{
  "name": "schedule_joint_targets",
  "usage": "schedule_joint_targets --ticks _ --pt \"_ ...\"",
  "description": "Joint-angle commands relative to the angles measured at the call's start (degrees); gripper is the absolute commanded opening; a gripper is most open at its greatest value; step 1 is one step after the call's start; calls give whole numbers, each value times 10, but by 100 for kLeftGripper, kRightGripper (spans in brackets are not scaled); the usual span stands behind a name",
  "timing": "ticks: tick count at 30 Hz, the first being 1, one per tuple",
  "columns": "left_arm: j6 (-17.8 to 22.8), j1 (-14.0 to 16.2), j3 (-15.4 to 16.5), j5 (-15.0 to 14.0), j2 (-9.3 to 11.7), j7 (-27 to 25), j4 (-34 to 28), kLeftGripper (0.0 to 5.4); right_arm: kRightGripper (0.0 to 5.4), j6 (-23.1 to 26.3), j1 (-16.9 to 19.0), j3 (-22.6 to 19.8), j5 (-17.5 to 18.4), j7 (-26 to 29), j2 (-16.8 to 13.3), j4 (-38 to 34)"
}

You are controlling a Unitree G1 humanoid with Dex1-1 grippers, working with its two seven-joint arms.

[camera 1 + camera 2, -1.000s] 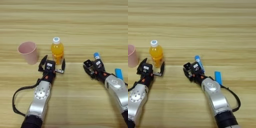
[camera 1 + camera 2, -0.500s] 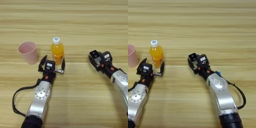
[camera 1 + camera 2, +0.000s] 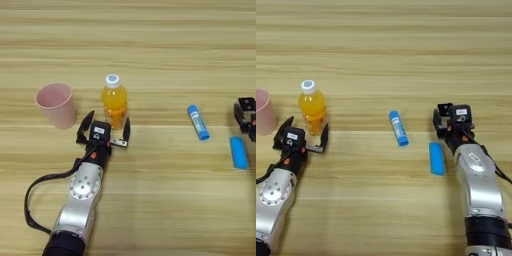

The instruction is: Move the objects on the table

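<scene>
Bottle upright just past spread left pincer; right pincer state unclear, beside blue bar.

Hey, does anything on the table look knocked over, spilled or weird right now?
Nothing stands out. The pink cup and the juice bottle stand upright, with no spill. The blue tube and blue bar lie flat, apart from each other.

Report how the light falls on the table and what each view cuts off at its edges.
Left eye view: soft, even light on the light wooden table, with no strong glare. There are faint shadows under the pink plastic cup and the small orange-juice bottle with white cap. The right gripper is cropped at the right edge.
Right eye view: the same light. The cup is cut by the left edge.
</scene>
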Motion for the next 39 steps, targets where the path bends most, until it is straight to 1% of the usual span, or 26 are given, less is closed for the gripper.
schedule_joint_targets --ticks 1,9,16,17,20,24,27,33,35,39 --pt "9 3 -3 4 -4 3 -6 540 249 4 -17 -19 -1 -18 -15 37" --pt "8 5 -2 3 -5 4 -8 540 249 -1 -28 -17 0 -25 -14 90" --pt "8 11 -2 0 -9 4 -14 540 249 1 -36 -21 13 -21 -11 118" --pt "9 11 -2 -1 -10 4 -15 540 278 2 -37 -20 14 -19 -11 120" --pt "10 12 -2 0 -11 3 -17 540 315 2 -39 -20 17 -19 -12 124" --pt "11 13 -3 2 -14 3 -18 540 345 -9 -37 -24 24 -16 -10 112" --pt "12 13 -4 4 -16 4 -19 540 381 -16 -29 -22 24 -15 -8 89" --pt "13 14 -6 7 -19 6 -21 540 437 -18 -5 -21 27 -12 -6 43" --pt "13 14 -6 7 -20 6 -21 540 463 -18 4 -21 27 -14 -6 26" --pt "14 15 -8 8 -21 8 -22 540 509 -7 31 -20 29 -16 -3 -33"
